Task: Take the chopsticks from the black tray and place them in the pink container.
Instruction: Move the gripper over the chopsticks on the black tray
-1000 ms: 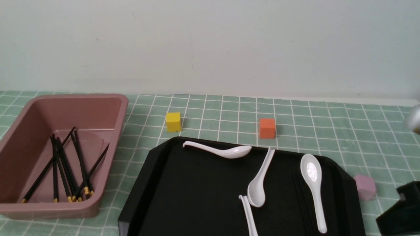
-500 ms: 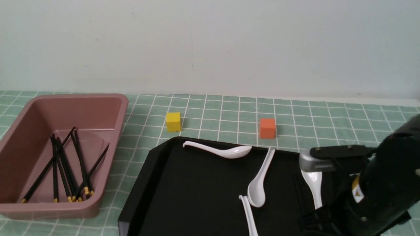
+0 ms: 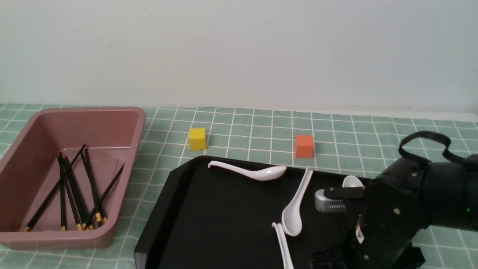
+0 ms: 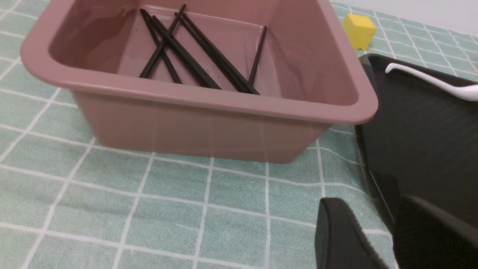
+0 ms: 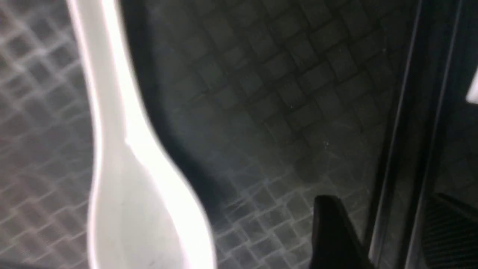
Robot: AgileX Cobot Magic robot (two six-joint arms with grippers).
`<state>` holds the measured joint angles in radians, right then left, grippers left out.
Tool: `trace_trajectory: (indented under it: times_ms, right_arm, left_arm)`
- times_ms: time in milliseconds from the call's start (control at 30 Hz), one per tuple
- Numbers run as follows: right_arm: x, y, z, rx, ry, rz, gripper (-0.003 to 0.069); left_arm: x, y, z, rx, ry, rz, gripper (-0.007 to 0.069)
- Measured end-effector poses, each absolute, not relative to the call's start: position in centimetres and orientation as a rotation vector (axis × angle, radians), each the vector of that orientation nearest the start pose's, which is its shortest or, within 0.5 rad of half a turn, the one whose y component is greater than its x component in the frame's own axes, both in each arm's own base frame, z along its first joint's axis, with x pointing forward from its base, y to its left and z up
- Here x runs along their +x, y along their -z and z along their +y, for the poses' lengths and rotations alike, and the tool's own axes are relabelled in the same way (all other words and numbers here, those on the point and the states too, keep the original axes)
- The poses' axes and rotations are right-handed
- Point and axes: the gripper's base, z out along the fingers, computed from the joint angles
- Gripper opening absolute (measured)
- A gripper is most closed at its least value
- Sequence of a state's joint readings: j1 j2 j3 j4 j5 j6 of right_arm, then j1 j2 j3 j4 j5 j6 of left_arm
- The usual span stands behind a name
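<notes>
The black tray (image 3: pixel 224 216) fills the middle of the front view. Two black chopsticks (image 5: pixel 410 130) lie side by side on its floor in the right wrist view. My right gripper (image 5: pixel 382 201) is low over them and open, with one finger on each side and a gap showing. In the front view my right arm (image 3: pixel 396 216) covers that spot. The pink container (image 3: pixel 41 123) stands at the left with several chopsticks (image 3: pixel 74 194) inside. My left gripper (image 4: pixel 373 203) is open and empty over the cloth by the tray's corner, near the pink container (image 4: pixel 209 101).
White spoons lie in the tray: one at the back (image 3: pixel 254 172), one in the middle (image 3: pixel 295 213), a handle at the front (image 3: pixel 283 246), and one right beside my right gripper (image 5: pixel 123 168). A yellow cube (image 3: pixel 197 138) and an orange cube (image 3: pixel 304 145) sit behind the tray.
My right arm has swung in from the right edge and come down over the tray's right side, hiding most of the right spoon and the pale pink cube.
</notes>
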<state>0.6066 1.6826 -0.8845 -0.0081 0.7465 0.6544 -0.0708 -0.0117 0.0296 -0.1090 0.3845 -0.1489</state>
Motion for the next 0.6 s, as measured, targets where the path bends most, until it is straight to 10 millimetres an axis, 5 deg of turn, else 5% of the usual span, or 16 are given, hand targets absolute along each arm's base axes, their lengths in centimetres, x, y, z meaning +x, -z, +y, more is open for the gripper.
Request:
trace_trajectory:
  times_ms: [600]
  right_arm:
    - [23.9,-14.8,15.9,0.134,0.000,3.045,0.0348]
  left_arm:
    - [5.2,-17.0,-0.7,-0.141,0.258,1.886,0.0239]
